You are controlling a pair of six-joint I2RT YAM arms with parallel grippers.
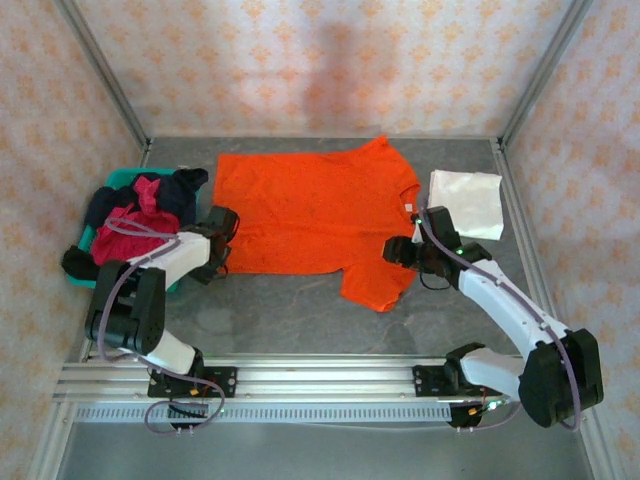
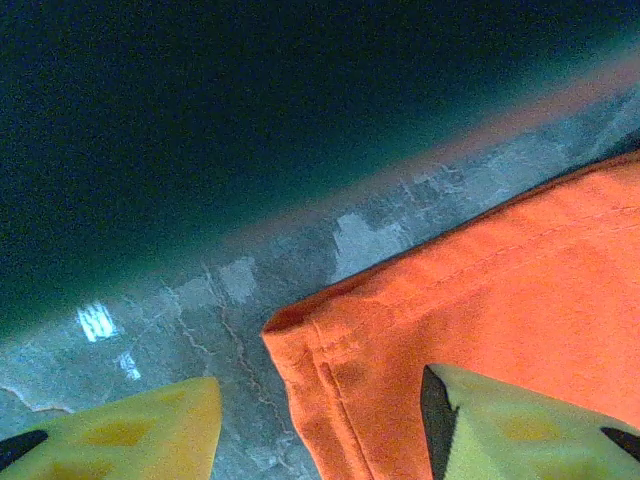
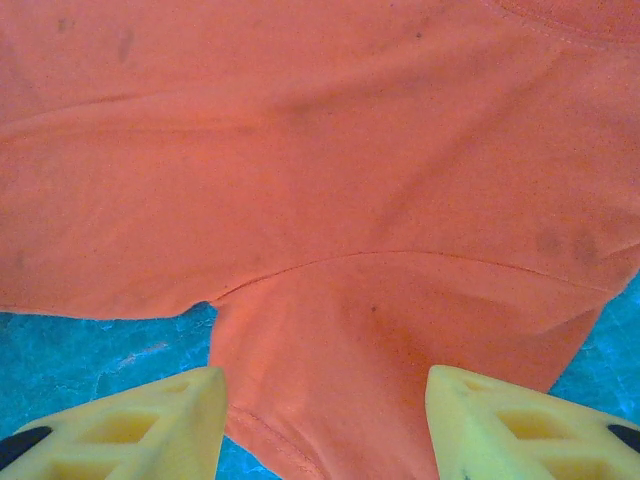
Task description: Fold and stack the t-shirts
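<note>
A bright orange t-shirt [image 1: 315,215] lies spread flat on the grey table. My left gripper [image 1: 222,250] sits low at its near-left hem corner [image 2: 340,400]. That gripper [image 2: 320,430] is open: its yellow fingers [image 2: 150,430] straddle the corner, one on bare table and the other over the cloth. My right gripper [image 1: 398,250] hovers open over the near right sleeve [image 3: 400,340], and this gripper [image 3: 325,430] has a finger at each side of the sleeve. A folded white t-shirt [image 1: 468,202] lies at the back right. Crimson-pink [image 1: 135,225] and dark navy [image 1: 180,190] shirts are heaped at the left.
A teal basket [image 1: 118,180] at the left edge holds the heaped shirts, close beside my left arm. Metal frame posts and patterned walls enclose the table on three sides. An aluminium rail [image 1: 320,380] carrying both arm bases runs along the front.
</note>
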